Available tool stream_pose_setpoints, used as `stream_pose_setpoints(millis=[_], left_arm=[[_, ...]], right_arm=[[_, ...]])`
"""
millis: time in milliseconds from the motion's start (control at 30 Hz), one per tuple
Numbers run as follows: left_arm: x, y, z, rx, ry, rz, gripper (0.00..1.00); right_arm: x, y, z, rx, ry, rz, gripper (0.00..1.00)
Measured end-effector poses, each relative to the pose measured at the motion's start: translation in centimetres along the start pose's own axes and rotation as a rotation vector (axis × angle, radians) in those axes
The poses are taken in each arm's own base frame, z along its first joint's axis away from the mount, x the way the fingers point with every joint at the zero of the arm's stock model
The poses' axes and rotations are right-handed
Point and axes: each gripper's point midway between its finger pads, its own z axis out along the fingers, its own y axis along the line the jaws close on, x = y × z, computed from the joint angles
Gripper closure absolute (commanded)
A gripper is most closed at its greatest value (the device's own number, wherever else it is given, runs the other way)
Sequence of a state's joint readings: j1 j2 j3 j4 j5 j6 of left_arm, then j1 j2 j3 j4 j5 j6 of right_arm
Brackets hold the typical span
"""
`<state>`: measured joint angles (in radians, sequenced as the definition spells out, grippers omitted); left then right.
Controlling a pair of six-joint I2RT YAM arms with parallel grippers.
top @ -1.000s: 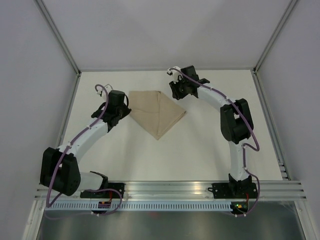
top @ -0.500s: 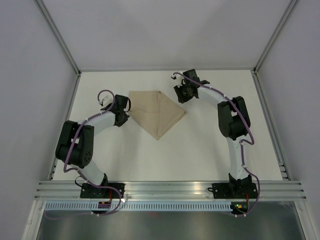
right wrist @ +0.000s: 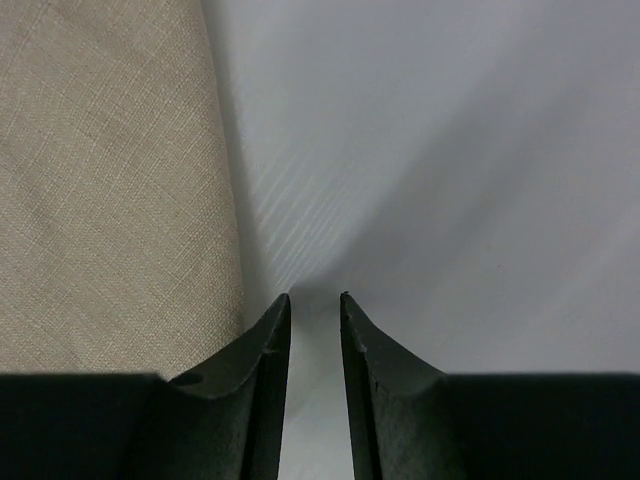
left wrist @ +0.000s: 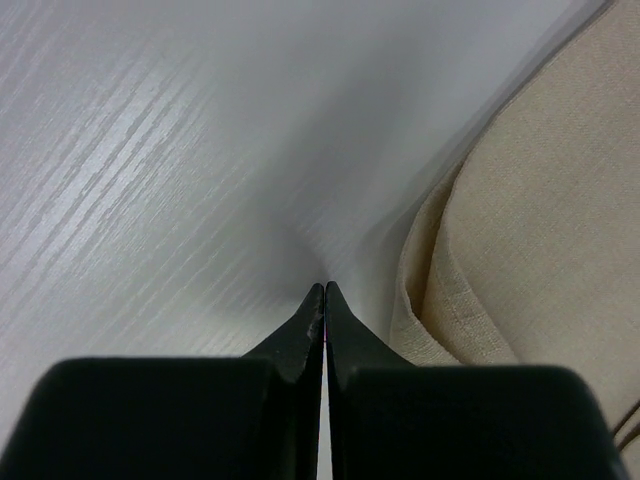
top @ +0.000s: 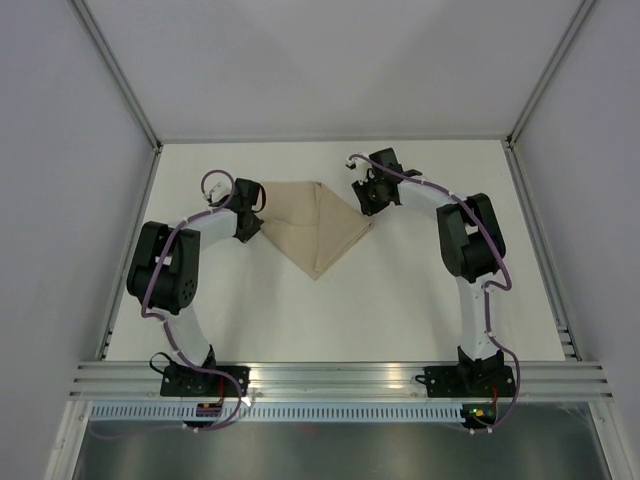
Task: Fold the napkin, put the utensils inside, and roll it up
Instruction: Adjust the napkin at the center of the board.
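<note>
The tan napkin (top: 315,225) lies folded on the white table, its point toward the near side. My left gripper (top: 256,212) sits low at the napkin's left edge. In the left wrist view the gripper (left wrist: 325,286) is shut and empty, its tips on the table just left of the layered cloth edge (left wrist: 540,230). My right gripper (top: 366,203) sits at the napkin's upper right edge. In the right wrist view the gripper (right wrist: 314,296) is open by a narrow gap over bare table, with the cloth (right wrist: 110,180) just to its left. No utensils are in view.
The white table (top: 400,300) is fenced by grey walls and metal frame posts at the back and sides. Both arm bases stand on the rail at the near edge.
The left arm folded back and its gripper came in and down to the napkin's left edge. The right gripper moved down and nearer to the napkin's right edge. The napkin has not moved.
</note>
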<state>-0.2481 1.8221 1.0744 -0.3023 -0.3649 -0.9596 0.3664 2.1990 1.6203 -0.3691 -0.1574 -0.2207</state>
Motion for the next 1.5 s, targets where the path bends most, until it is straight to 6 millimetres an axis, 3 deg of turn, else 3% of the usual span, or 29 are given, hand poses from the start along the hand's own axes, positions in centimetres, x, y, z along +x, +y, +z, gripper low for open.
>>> stream_pose_setpoints(millis=[767, 1067, 1300, 1500], left_arm=[[-1.0, -4.5, 1.8, 0.074, 0.021, 0.002, 0.98], [-1.3, -5.2, 1.9, 0.075, 0.032, 0.021, 0.94], [-1.5, -3.4, 1.7, 0.051, 0.054, -0.008, 0.86], [0.1, -0.8, 0.1, 0.032, 0.091, -0.041, 0.86]], right_arm=[[5.5, 2.3, -4.0, -0.05, 0.072, -0.03, 0.68], [6.0, 2.3, -4.8, -0.044, 0.081, -0.033, 0.68], [6.2, -0.3, -5.7, -0.01, 0.095, -0.015, 0.69], [3.7, -5.0, -5.4, 0.032, 0.062, 0.028, 0.69]])
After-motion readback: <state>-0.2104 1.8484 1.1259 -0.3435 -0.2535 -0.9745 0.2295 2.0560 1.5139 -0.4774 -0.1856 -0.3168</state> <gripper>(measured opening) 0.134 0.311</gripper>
